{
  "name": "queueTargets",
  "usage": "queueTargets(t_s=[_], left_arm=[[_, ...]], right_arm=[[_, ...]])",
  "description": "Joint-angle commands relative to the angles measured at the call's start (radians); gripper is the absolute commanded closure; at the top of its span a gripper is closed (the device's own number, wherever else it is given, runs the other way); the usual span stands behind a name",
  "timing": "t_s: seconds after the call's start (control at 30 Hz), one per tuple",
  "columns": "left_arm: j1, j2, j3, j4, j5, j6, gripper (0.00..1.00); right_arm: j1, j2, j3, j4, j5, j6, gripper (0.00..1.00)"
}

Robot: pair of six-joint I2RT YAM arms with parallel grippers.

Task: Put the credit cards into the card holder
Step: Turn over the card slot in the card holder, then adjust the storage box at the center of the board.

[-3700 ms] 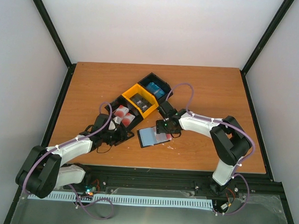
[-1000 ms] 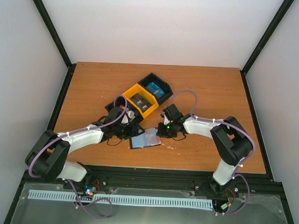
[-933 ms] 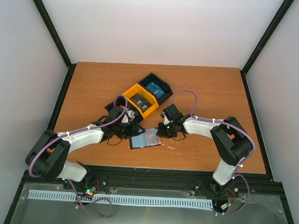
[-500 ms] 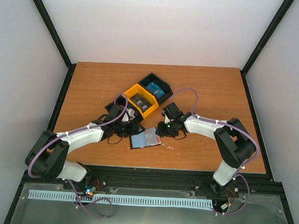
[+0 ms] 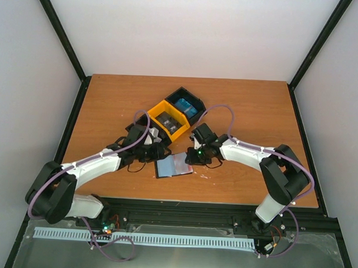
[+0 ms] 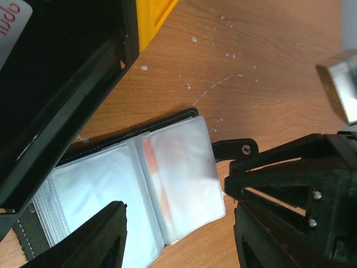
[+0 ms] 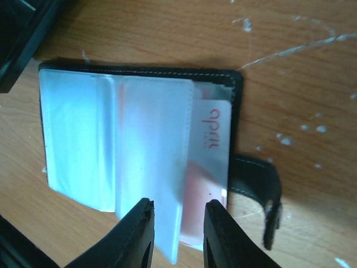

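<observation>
At mid-frame, open holder point(image 5: 173, 167), one red-and-white card point(image 7: 211, 151) tucked under a clear sleeve — a start only. Right gripper point(image 7: 178, 234) narrowly apart astride the sleeve edge; left gripper point(image 6: 178, 240) wide apart, empty. Apparently more cards point(image 5: 184, 106) waiting in the tray point(image 5: 176, 133).

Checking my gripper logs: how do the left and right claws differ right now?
Left claw gapes wide; right claw is narrower, a clear sleeve edge between its fingers. Left claw sits nearer the tray; right claw is over the red-and-white card. Both are open above the card holder.
</observation>
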Motion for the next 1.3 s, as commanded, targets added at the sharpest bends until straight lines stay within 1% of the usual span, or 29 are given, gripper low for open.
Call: queueTargets(t_s=[0.0, 0.07, 0.33, 0.4, 0.63, 0.83, 0.97, 1.07, 1.13, 1.27], left_arm=[[-0.007, -0.049, 0.048, -0.017, -0.039, 0.017, 0.45], [-0.007, -0.058, 0.057, -0.050, -0.052, 0.017, 0.45], [-0.007, -0.092, 0.089, -0.078, -0.085, 0.016, 0.44], [-0.007, -0.097, 0.106, -0.092, -0.095, 0.018, 0.42], [0.027, -0.075, 0.237, -0.196, -0.118, 0.062, 0.38], [0.125, -0.003, 0.393, -0.369, -0.152, 0.151, 0.34], [0.135, 0.086, 0.514, -0.500, -0.257, 0.239, 0.32], [0.135, 0.167, 0.585, -0.584, -0.332, 0.298, 0.34], [0.135, 0.199, 0.611, -0.599, -0.352, 0.340, 0.34], [0.133, 0.239, 0.659, -0.556, -0.298, 0.414, 0.34]], right_arm=[[0.026, -0.015, 0.031, 0.010, -0.025, -0.011, 0.74], [0.029, -0.005, 0.035, 0.011, -0.025, -0.013, 0.74], [0.032, 0.018, 0.041, 0.002, -0.005, -0.018, 0.78], [0.034, 0.026, 0.042, -0.001, -0.001, -0.020, 0.78], [0.041, -0.001, 0.068, -0.042, 0.056, -0.026, 0.78], [0.042, -0.046, 0.102, -0.064, 0.078, -0.043, 0.75], [0.042, -0.038, 0.118, -0.058, 0.087, -0.054, 0.74], [0.039, -0.026, 0.132, -0.061, 0.118, -0.059, 0.74], [0.030, -0.025, 0.137, -0.057, 0.142, -0.051, 0.74], [-0.015, -0.018, 0.152, -0.041, 0.148, -0.050, 0.72]])
